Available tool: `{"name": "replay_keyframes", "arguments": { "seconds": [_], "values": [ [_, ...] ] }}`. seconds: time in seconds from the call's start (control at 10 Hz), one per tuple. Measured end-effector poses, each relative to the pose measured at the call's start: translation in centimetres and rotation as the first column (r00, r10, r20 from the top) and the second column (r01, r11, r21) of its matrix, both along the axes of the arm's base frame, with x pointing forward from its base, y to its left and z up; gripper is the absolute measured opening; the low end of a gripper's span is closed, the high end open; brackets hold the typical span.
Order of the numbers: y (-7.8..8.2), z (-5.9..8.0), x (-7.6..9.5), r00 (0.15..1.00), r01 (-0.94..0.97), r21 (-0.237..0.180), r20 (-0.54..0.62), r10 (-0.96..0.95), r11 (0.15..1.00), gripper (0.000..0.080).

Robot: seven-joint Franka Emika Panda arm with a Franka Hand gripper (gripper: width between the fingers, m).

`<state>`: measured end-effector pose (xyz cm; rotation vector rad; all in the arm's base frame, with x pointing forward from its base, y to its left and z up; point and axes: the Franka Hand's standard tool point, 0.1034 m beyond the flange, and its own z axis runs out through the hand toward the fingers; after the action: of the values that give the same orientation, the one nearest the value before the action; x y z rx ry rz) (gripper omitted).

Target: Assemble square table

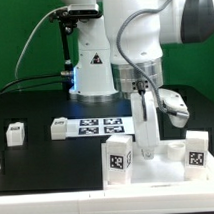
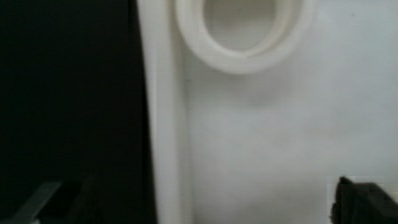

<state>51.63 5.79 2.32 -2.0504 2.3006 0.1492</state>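
In the exterior view the square panel (image 1: 157, 176) lies in the foreground on the black table (image 1: 35, 102). Two upright legs (image 1: 119, 160) stand on it, and the fingers (image 1: 146, 141) reach down between them. Two loose legs (image 1: 14, 130) lie towards that view's left. The wrist view shows a round socket (image 2: 249, 35) in the panel and the fingers spread wide apart, holding nothing.

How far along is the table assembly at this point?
Looks done: an upright leg and a second upright leg stand on the panel; whether they are fully seated I cannot tell.
In hand: nothing. The gripper is open just above the panel, near an empty socket.
Left: a loose leg and a second loose leg lie near the marker board.
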Motion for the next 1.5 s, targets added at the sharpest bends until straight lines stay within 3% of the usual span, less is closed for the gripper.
{"name": "replay_keyframes", "arguments": {
  "seconds": [0.1,0.3,0.4,0.5,0.6,0.9,1.1,1.3,1.5],
  "values": [
    [0.0,-0.1,-0.1,1.0,0.0,0.0,-0.002,0.0,1.0,0.0626],
    [0.0,-0.1,-0.1,1.0,0.0,-0.001,-0.002,0.0,1.0,0.0262],
    [0.1,-0.3,-0.5,1.0,-0.001,0.004,-0.017,0.001,1.0,0.0262],
    [0.2,-0.5,-1.1,0.999,-0.001,0.011,-0.035,0.002,1.0,0.0112],
    [0.2,-0.5,-1.2,0.999,-0.011,0.012,-0.038,0.012,1.0,0.0059],
    [0.2,-0.5,-1.2,0.999,-0.022,0.012,-0.037,0.023,1.0,0.0059],
    [-0.3,-0.3,-1.3,0.992,-0.126,0.02,-0.014,0.126,0.992,0.0058],
    [-4.2,0.6,-2.7,0.947,-0.32,0.036,0.031,0.319,0.947,0.0054],
    [-7.1,0.1,-3.4,0.839,-0.543,0.028,0.058,0.541,0.839,0.0054]
  ]
}}
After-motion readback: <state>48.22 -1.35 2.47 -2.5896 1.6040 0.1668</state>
